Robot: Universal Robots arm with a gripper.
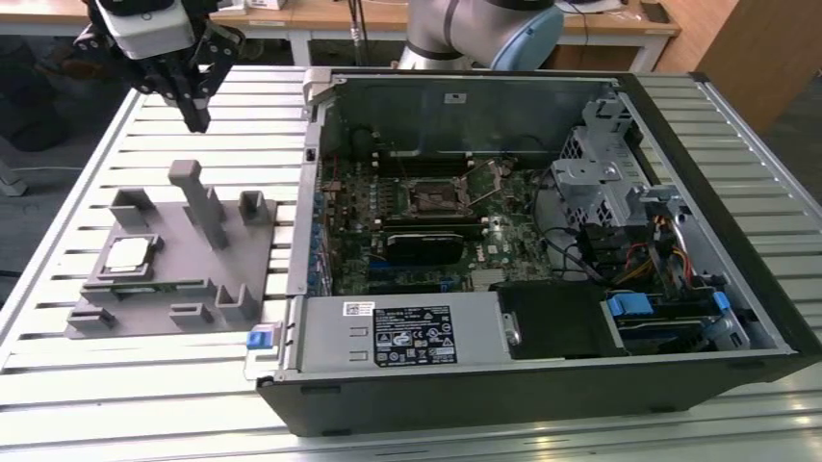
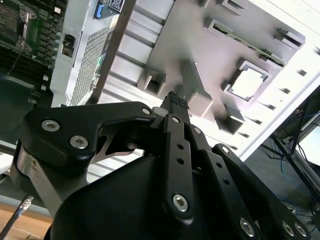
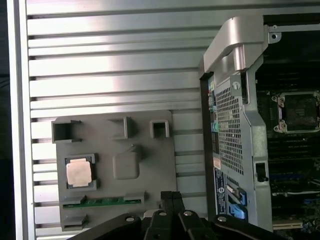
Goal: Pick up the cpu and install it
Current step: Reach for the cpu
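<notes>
High over the slatted metal bench hangs the end effector, its two black fingers pressed together and gripping nothing; both wrist views show the fingertips meeting with no gap, at and. Below it, and well apart from it, sits a grey fixture on the bench. The cpu lies flat in a square recess of that fixture with its silver top facing up, untouched; it also shows in both wrist views, at and. Just beside the cpu's recess, a thin green memory stick stands on edge in a slot of the same fixture. Off to the exterior view's right of the end effector lies an opened computer case, and the motherboard's cpu socket inside it has nothing in it.
</notes>
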